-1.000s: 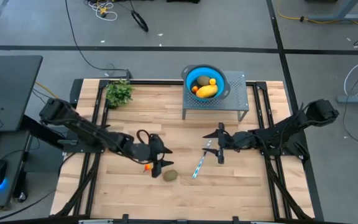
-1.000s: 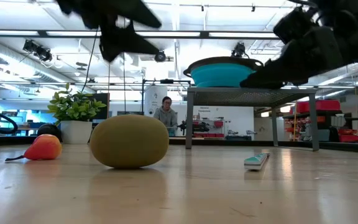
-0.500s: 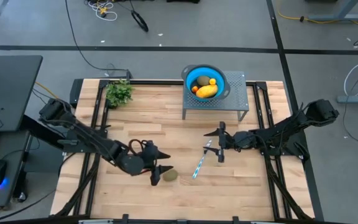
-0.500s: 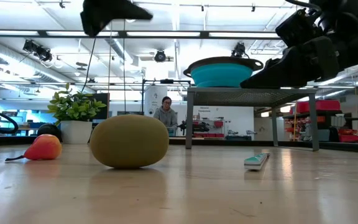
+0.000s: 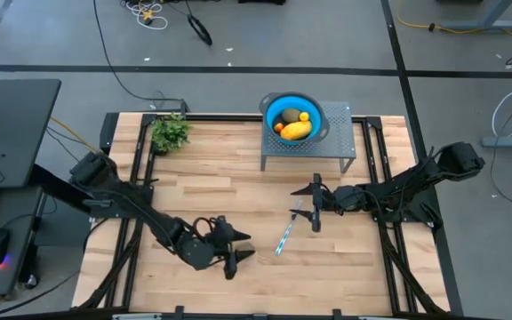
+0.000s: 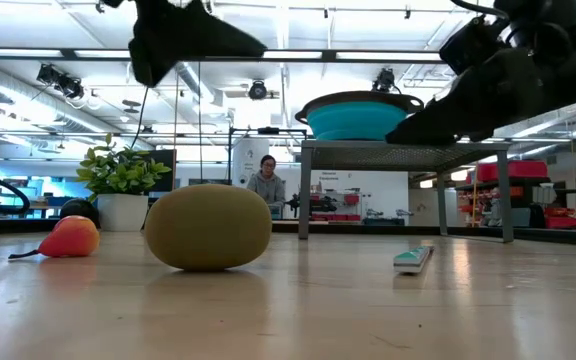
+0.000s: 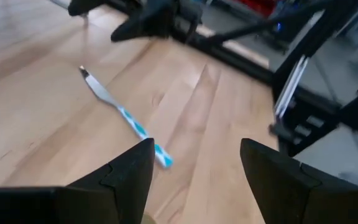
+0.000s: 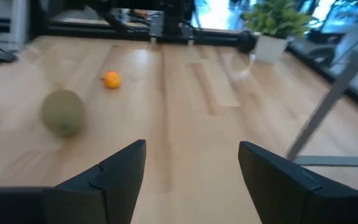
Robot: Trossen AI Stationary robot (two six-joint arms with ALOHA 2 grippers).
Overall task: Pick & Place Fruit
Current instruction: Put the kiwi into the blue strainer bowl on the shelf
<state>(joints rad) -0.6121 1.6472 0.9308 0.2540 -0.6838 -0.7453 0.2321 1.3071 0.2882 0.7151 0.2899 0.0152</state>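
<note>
A blue bowl (image 5: 271, 110) is seen on a small grey metal stand (image 5: 348, 142) at the far side of the wooden table (image 5: 238, 178). In the bowl lie a yellow-orange oblong fruit (image 5: 295, 131), a kiwi (image 5: 289, 115) and small orange bits (image 5: 304, 116). A second kiwi (image 6: 208, 227) rests on the table near the front, with a small orange-red fruit (image 6: 69, 238) lying apart from it. The left gripper (image 5: 236, 252) is held above this kiwi with its jaws spread and nothing between them. The right gripper (image 5: 316, 203) is held near mid-table, jaws spread and empty, just beside a silver-blue knife (image 5: 284, 236). A potted plant (image 5: 171, 132) stands at the far left corner.
</note>
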